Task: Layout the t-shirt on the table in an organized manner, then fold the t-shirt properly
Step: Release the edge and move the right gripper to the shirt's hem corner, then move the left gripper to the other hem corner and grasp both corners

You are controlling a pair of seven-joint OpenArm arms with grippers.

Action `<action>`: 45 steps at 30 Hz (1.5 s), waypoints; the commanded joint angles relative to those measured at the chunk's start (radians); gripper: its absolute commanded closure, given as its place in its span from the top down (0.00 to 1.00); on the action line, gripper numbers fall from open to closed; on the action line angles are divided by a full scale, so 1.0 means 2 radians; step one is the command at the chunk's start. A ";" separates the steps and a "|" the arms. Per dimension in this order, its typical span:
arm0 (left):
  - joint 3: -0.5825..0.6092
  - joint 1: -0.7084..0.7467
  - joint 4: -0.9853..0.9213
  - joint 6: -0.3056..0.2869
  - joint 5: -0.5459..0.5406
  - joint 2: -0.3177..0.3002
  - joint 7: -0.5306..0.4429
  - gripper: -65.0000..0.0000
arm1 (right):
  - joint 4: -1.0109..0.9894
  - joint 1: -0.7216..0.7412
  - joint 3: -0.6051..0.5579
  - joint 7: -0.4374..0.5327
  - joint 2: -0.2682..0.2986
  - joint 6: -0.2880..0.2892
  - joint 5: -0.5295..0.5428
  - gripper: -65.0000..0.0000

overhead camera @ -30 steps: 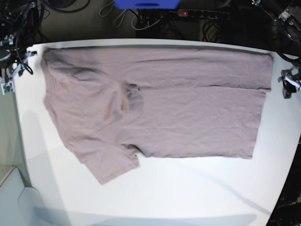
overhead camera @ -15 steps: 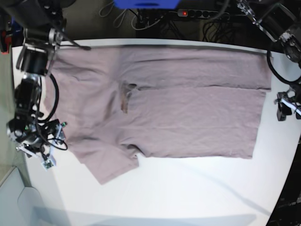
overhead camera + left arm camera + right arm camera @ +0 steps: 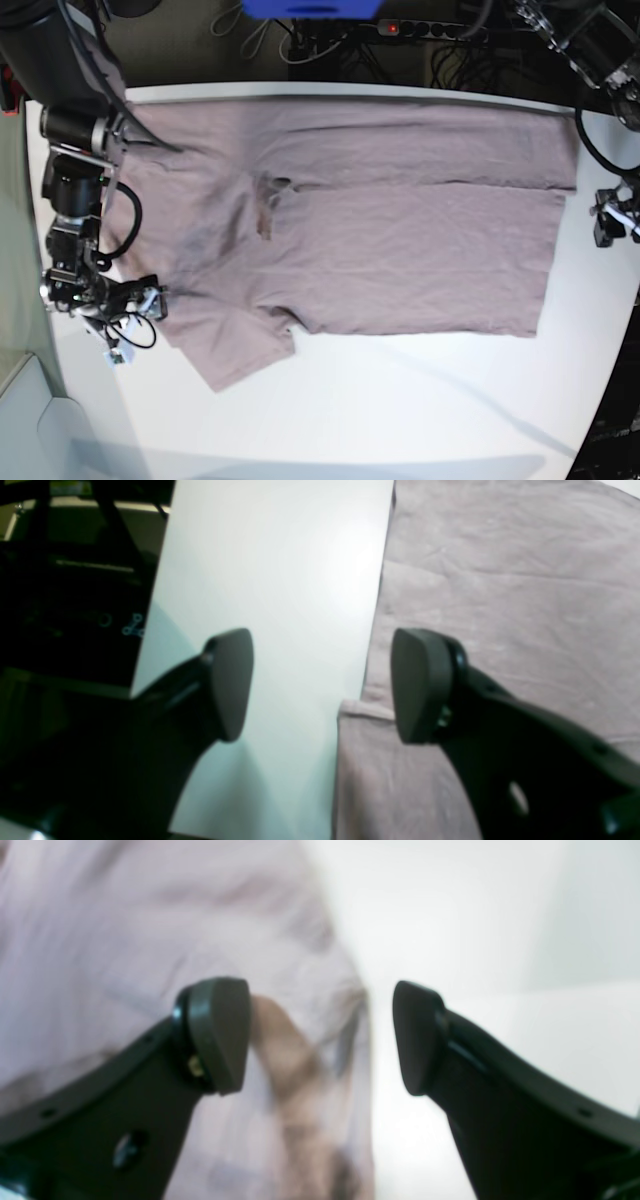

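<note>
One mauve-pink t-shirt (image 3: 380, 235) is seen spread flat across one white table (image 3: 400, 410), its single free sleeve angled toward the near edge. Two grippers are shown with jaws parted and nothing held: the right gripper (image 3: 320, 1035) is poised over the sleeve's edge, the left gripper (image 3: 322, 685) above the hem, where cloth meets bare tabletop.

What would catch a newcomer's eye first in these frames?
The mauve t-shirt dominates, spread across the far half of the white table with its top part folded over and one sleeve jutting out at the near left. Next, the right gripper hangs open over that sleeve edge, and the left gripper stands open astride the shirt's hem at the opposite end.
</note>
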 commanded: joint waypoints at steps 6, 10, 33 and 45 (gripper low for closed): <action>0.002 -0.032 -0.024 0.003 -0.006 -0.011 -0.010 0.65 | -0.060 0.017 0.001 0.055 0.009 -0.023 0.006 0.68; 0.003 -0.061 -0.060 0.003 -0.005 -0.011 -0.019 0.65 | -0.063 0.011 0.002 0.064 0.008 -0.046 0.006 0.65; 0.146 -0.331 -0.609 0.013 0.274 -0.012 -0.412 0.65 | -0.063 -0.007 0.001 0.059 0.007 -0.047 0.006 0.00; 0.147 -0.318 -0.612 0.100 0.275 -0.029 -0.415 0.65 | -0.063 -0.007 0.001 0.059 0.007 -0.047 0.006 0.00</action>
